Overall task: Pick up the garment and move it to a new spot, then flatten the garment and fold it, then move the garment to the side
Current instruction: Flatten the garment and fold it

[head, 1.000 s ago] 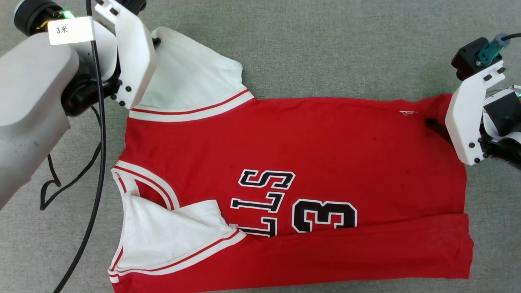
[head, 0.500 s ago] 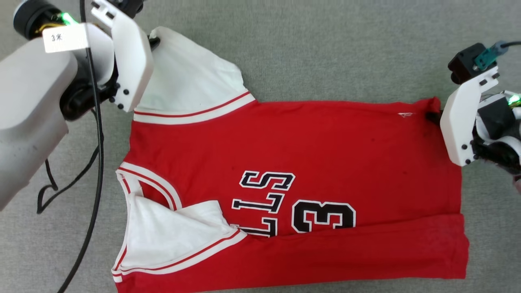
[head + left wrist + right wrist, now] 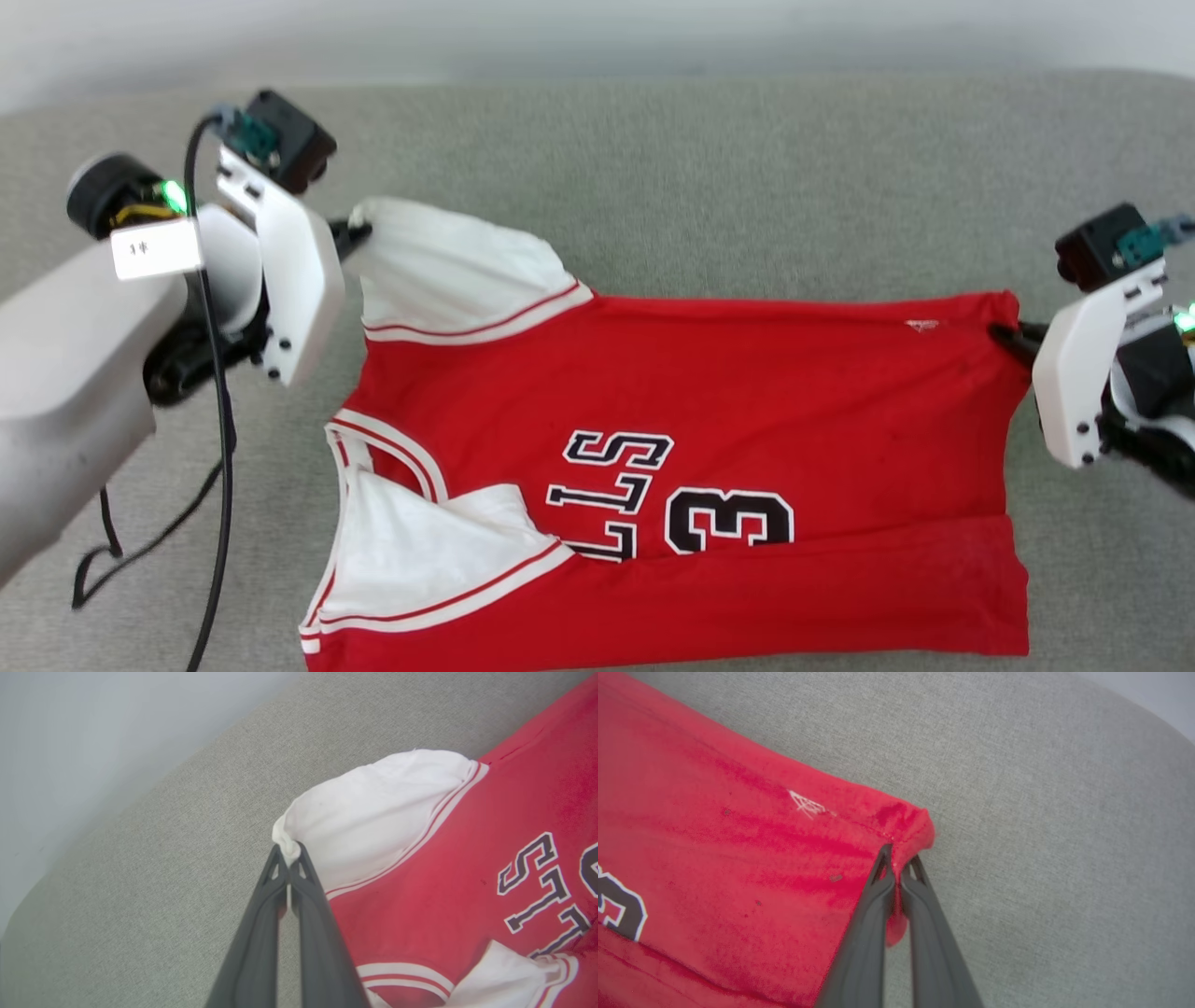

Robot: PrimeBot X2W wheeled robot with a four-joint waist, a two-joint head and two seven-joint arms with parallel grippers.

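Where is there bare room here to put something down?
The widest bare patch of grey fabric surface lies beyond the far edge of the red jersey T-shirt with white sleeves, between the left gripper and right gripper. A smaller one lies right of the T-shirt, nearer than the right gripper. The left side is crowded: pale arm, black cable.

grey surface (image 3: 747, 187) open beyond garment (image 3: 709, 373), black cable (image 3: 222, 485) dangling nr L arm (image 3: 65, 373)
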